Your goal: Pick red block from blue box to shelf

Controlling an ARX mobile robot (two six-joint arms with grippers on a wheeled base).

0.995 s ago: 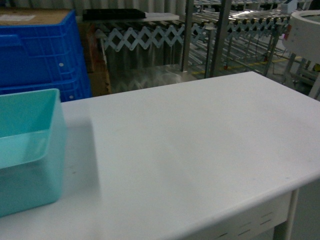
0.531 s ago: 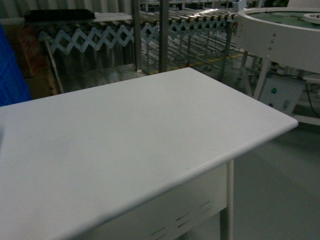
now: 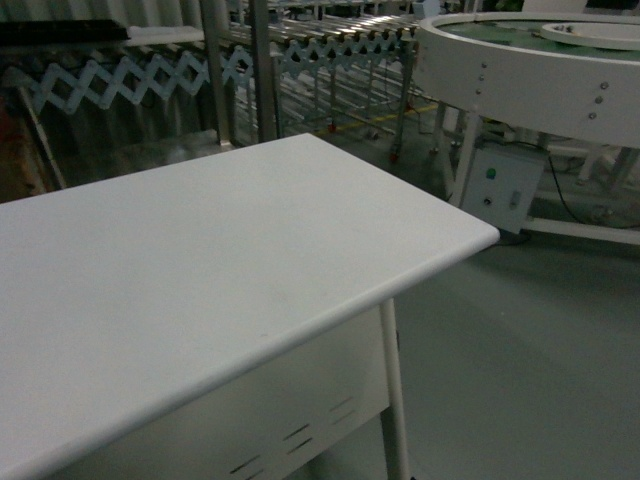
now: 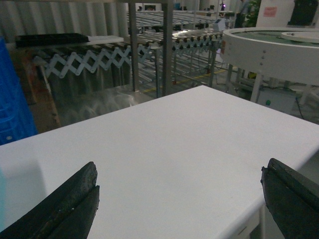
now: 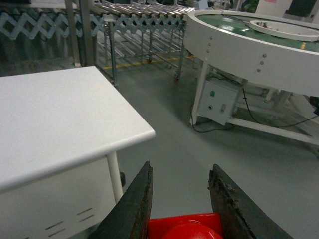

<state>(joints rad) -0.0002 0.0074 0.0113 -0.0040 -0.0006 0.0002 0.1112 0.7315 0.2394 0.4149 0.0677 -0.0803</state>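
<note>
Between right gripper (image 5: 180, 204) jaws you're carrying red block (image 5: 185, 228), clamped, pick done; left gripper (image 4: 179, 204) is hanging wide, empty; shelf placement w/ drop-off remaining.

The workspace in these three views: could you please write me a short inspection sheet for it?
Surface: white rectangular tabletop, bare but for the box.
Job's things: glossy red plastic block between the right claw's fingers; turquoise box barely in view; steel rack uprights behind the table.
Clutter: nothing seen.
Grippers: left claw open, holding nothing, over the tabletop; right claw shut on the block, over the floor.
Cables: black cable on the grey floor.
Surroundings: white round conveyor table, steel roller conveyor, dark blue ribbed crate.
</note>
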